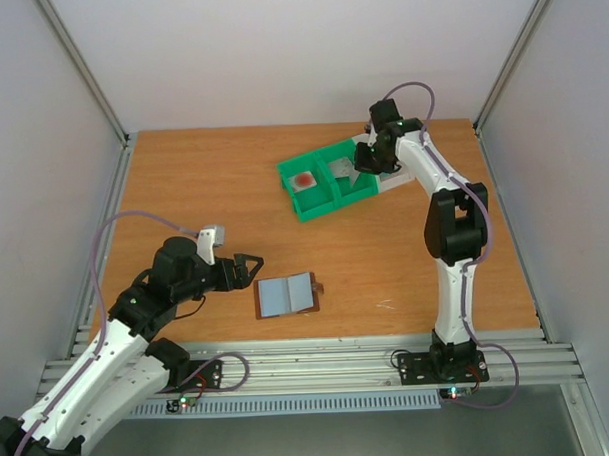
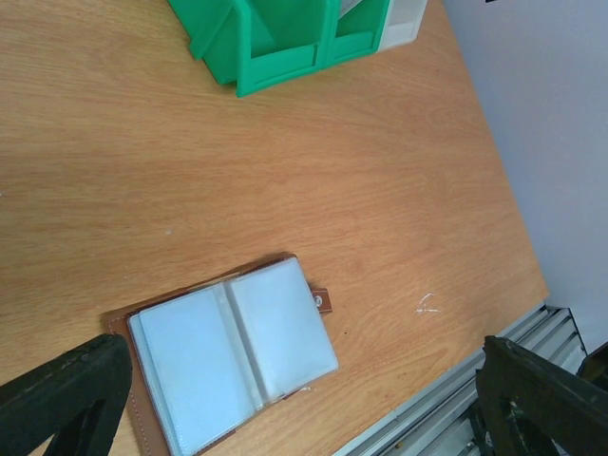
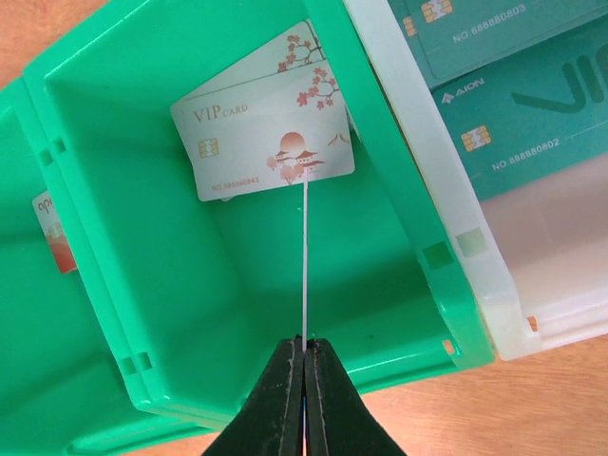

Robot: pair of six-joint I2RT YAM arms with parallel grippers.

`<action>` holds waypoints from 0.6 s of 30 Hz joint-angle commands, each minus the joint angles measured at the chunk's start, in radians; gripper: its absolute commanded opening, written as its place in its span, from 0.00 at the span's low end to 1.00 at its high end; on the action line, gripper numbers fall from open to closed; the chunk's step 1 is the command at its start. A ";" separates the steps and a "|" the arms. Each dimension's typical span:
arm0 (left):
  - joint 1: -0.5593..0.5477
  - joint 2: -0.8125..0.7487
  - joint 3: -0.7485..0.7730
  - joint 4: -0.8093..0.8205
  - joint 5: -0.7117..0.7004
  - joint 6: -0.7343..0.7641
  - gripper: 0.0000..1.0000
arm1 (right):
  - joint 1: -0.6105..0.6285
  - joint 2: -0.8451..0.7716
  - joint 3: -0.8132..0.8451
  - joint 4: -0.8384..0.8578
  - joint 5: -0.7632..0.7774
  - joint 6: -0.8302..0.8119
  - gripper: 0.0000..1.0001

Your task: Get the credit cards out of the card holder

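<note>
The brown card holder (image 1: pixel 287 295) lies open on the table, its grey-blue pocket panels facing up and its tab to the right; it also shows in the left wrist view (image 2: pixel 233 351). My left gripper (image 1: pixel 248 270) is open just left of it, with its fingers (image 2: pixel 66 399) wide apart well above the table. My right gripper (image 3: pixel 306 344) is shut on a thin card (image 3: pixel 306 266) seen edge-on, held over the green bin's right compartment (image 3: pixel 237 285). Two whitish cards with pink-red marks (image 3: pixel 266 142) lie in that compartment. Teal cards (image 3: pixel 513 123) lie in the white bin.
The green bin (image 1: pixel 328 182) and the white bin (image 1: pixel 388 177) stand at the back middle of the table. A red-spotted piece (image 1: pixel 304 180) lies in the green bin's left compartment. Metal rails run along the table's near edge (image 2: pixel 446 399).
</note>
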 commanded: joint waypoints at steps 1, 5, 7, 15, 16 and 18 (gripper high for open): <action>-0.001 -0.002 0.001 0.063 -0.006 0.010 0.99 | 0.011 0.058 0.125 -0.154 -0.006 0.018 0.01; -0.001 0.000 -0.010 0.087 0.003 -0.001 0.99 | 0.017 0.078 0.167 -0.204 0.017 0.036 0.01; -0.001 0.004 -0.007 0.088 0.003 -0.001 0.99 | 0.018 0.082 0.174 -0.208 0.017 0.045 0.01; -0.001 -0.002 -0.011 0.080 -0.003 0.003 0.99 | 0.023 0.148 0.274 -0.287 0.016 0.050 0.01; -0.001 -0.003 -0.013 0.079 -0.003 0.003 0.99 | 0.023 0.151 0.277 -0.289 0.016 0.048 0.01; -0.001 -0.003 -0.013 0.081 -0.004 0.004 0.99 | 0.026 0.157 0.284 -0.293 0.019 0.049 0.01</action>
